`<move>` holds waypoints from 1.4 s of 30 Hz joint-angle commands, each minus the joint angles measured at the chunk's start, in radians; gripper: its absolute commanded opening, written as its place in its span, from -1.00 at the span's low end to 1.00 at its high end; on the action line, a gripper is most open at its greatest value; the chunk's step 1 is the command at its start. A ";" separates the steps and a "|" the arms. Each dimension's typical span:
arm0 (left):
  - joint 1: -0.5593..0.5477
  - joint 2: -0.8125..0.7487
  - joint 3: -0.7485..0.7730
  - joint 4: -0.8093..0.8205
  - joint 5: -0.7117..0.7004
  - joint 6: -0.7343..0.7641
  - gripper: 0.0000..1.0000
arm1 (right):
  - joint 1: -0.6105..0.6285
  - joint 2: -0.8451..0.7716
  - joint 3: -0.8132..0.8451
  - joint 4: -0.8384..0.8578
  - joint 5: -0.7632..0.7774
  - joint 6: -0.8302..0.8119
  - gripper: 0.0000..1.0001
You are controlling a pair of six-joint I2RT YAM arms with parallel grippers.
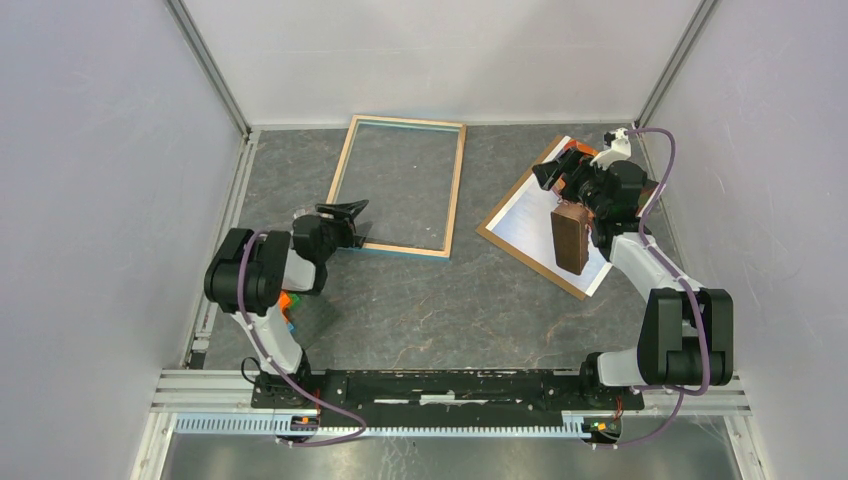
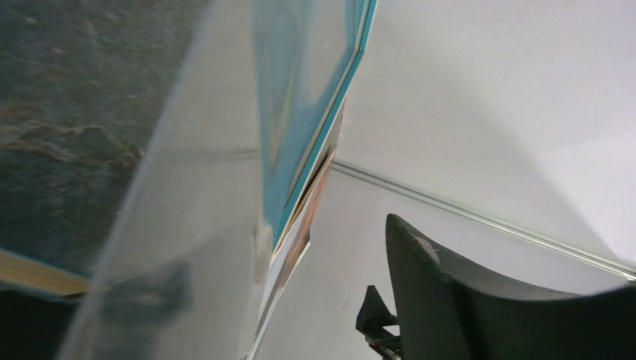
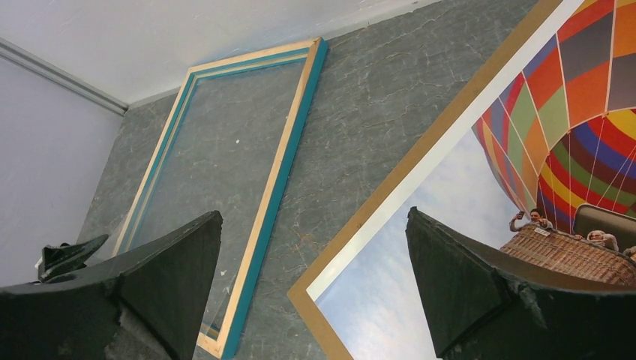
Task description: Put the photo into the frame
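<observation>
Photo (image 3: 555, 112) lying face-up on backing board (image 3: 390, 187), right of frame (image 3: 276, 176). Right gripper (image 3: 313, 217) being held open above it; edge best pinched lightly, uncreased. Left gripper (image 1: 352, 222) being held spread at frame's near-left corner.

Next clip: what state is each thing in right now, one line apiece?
photo: face up on the backing board, unframed.
frame: on the table, wood side up, empty.
backing board: flat under the photo.
left tool: open at the frame's near corner.
right tool: open above the photo, empty.
</observation>
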 commanded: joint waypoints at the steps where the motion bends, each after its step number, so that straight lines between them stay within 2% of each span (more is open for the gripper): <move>1: 0.004 -0.067 0.053 -0.165 0.057 0.059 0.51 | 0.004 -0.007 0.011 0.018 -0.013 -0.026 0.96; 3: 0.004 -0.097 0.080 -0.260 0.059 0.082 0.59 | 0.004 -0.011 0.012 0.015 -0.012 -0.027 0.96; 7: 0.004 -0.148 0.122 -0.421 0.061 0.113 0.61 | 0.003 -0.017 0.012 0.012 -0.013 -0.030 0.96; 9: 0.004 -0.174 0.162 -0.548 0.061 0.137 0.75 | 0.003 -0.018 0.013 0.009 -0.012 -0.031 0.96; 12: 0.003 -0.207 0.211 -0.679 0.044 0.167 0.81 | 0.003 -0.023 0.013 0.005 -0.012 -0.033 0.96; 20: 0.006 -0.217 0.378 -1.007 0.045 0.216 1.00 | 0.000 -0.032 0.014 -0.005 -0.012 -0.040 0.96; 32: 0.009 -0.167 0.717 -1.699 -0.040 0.272 1.00 | -0.007 -0.041 0.011 -0.008 -0.020 -0.039 0.96; 39: 0.015 -0.195 0.805 -1.906 -0.113 0.254 1.00 | -0.007 -0.053 0.010 -0.017 -0.017 -0.047 0.96; 42: 0.015 -0.219 0.830 -1.935 -0.106 0.271 1.00 | -0.007 -0.054 0.012 -0.024 -0.013 -0.049 0.97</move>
